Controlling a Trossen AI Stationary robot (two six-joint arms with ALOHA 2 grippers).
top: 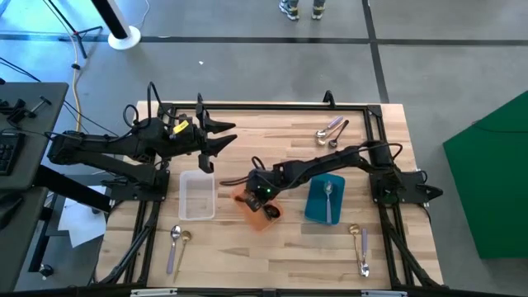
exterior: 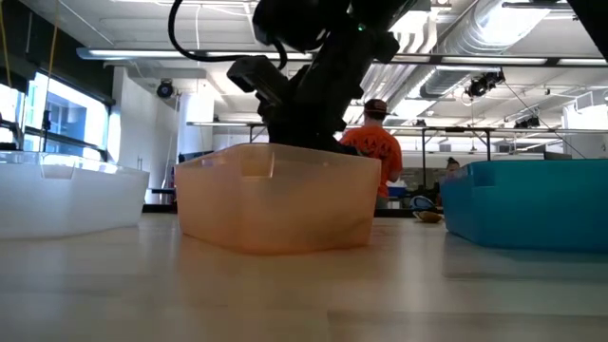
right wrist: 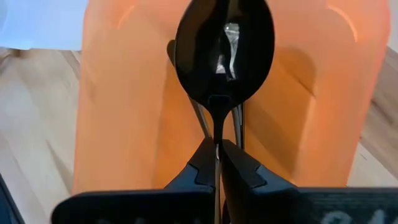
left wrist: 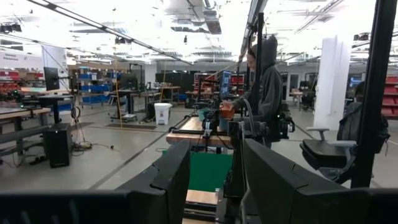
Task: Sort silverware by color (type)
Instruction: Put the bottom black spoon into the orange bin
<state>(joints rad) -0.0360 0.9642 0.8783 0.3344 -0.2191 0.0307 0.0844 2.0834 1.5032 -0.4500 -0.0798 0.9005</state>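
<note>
My right gripper is over the orange tray, shut on a black spoon. In the low view it stands just behind the tray's rim. Dark slim handles show behind the spoon inside the tray. A silver spoon lies in the blue tray. More spoons lie on the table at the far right, near left and near right. My left gripper is raised near the far left, open and holding nothing. My right gripper pinches the black spoon's handle between its two fingertips, close behind the bowl. The fingers come from above, pointing down into the orange tray. The spoon runs on along the fingers with its bowl foremost. Whether the bowl touches the tray floor cannot be told.
A clear tray stands left of the orange one, and the blue tray stands right of it. A black frame runs round the table's edges. People stand in the room beyond the table.
</note>
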